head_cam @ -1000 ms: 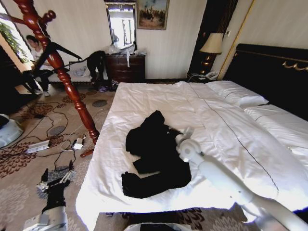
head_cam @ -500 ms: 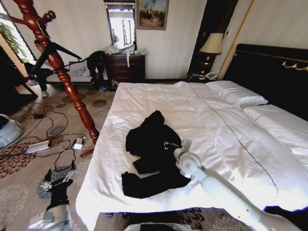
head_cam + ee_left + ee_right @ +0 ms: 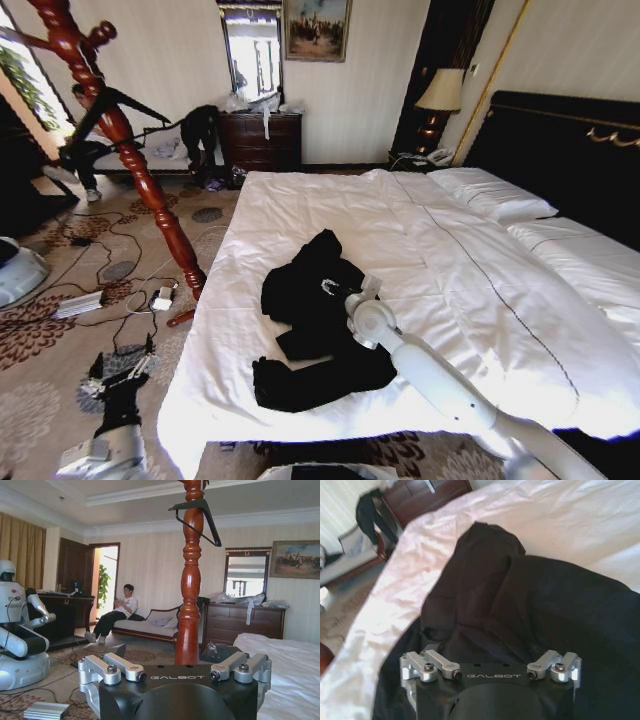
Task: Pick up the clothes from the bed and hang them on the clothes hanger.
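The clothes, a crumpled black jacket, lie on the white bed near its foot edge. My right gripper hovers open just over the jacket's upper part, its arm reaching in from the lower right. From the right wrist, the black clothes spread right beneath the gripper body, with the bed beyond. The clothes hanger hangs high on a red wooden stand, left of the bed; the left wrist sees the clothes hanger too. My left gripper waits open, well above the carpet.
The red turned-wood stand leans beside the bed's left corner. Cables and a power strip litter the patterned carpet. A dresser, lamp, pillows and black headboard lie farther back. Another white robot stands nearby.
My right gripper has moved left and forward across the jacket, now over its upper part. The left arm has stayed in place.
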